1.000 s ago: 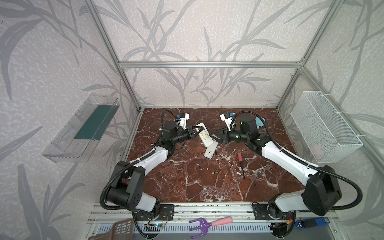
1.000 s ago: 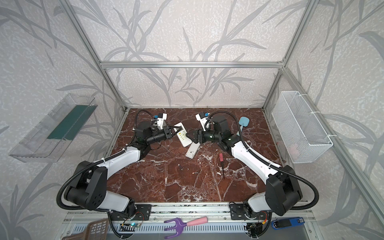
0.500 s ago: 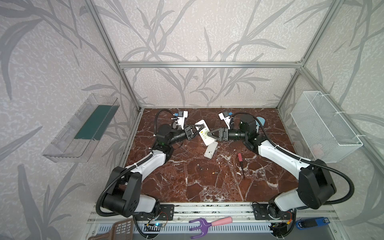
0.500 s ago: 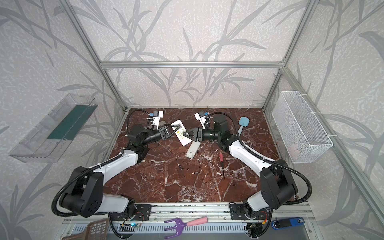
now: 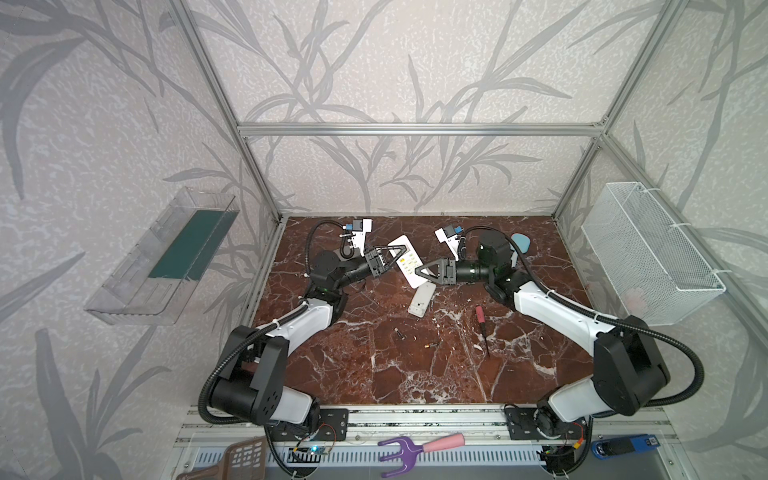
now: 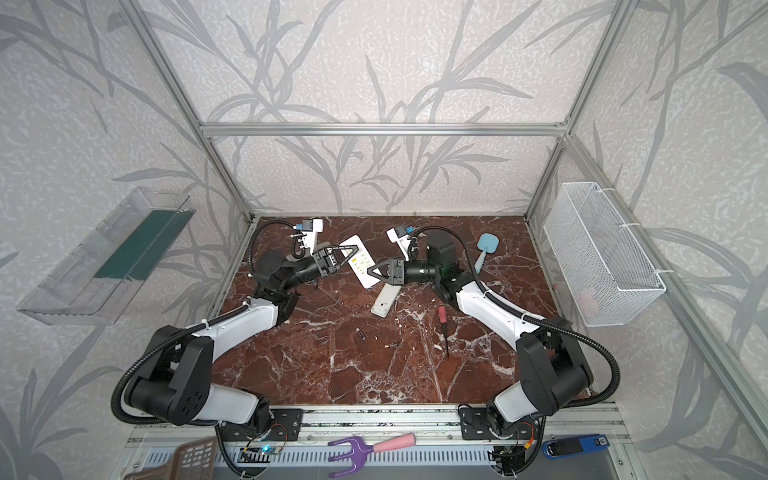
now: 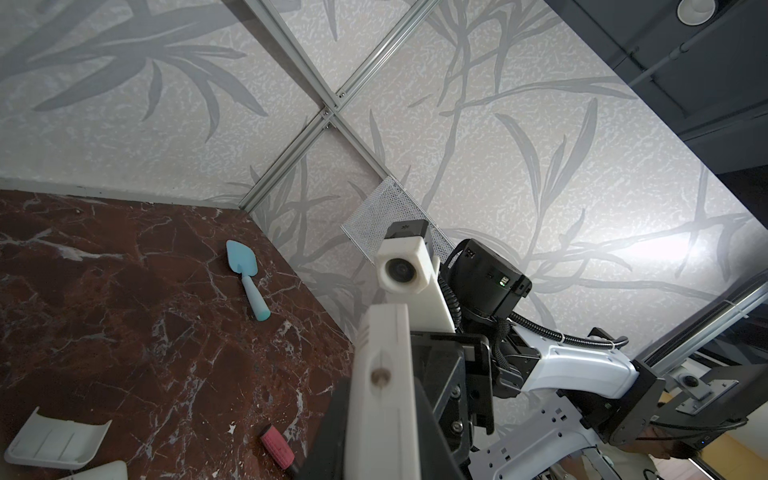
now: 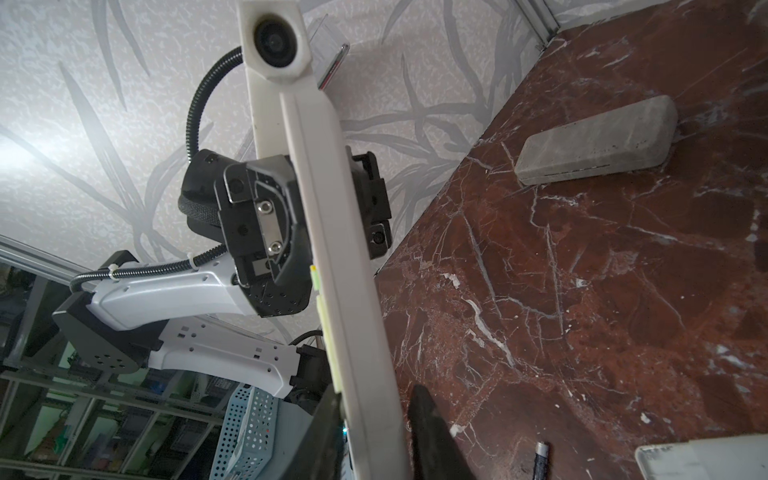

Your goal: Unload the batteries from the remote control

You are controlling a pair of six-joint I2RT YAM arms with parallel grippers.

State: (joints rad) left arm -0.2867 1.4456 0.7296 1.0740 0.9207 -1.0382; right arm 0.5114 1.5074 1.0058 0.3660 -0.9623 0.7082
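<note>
The marble table (image 5: 374, 374) spreads beneath us; above it we hold the remote control (image 5: 409, 261) aloft, buttons up, its long axis slanting from far left to near right between our arms; the left gripper (image 5: 398, 252) is clamped on its far end, and the right gripper (image 5: 420, 271) pinches the near end; a loose white panel (image 5: 421, 302) rests just below; the two batteries (image 5: 400, 333) lie bare on the table, well toward our bases, one pointing away, one crosswise; our right gripper is slightly nearer them; we judge the unloading done.
</note>
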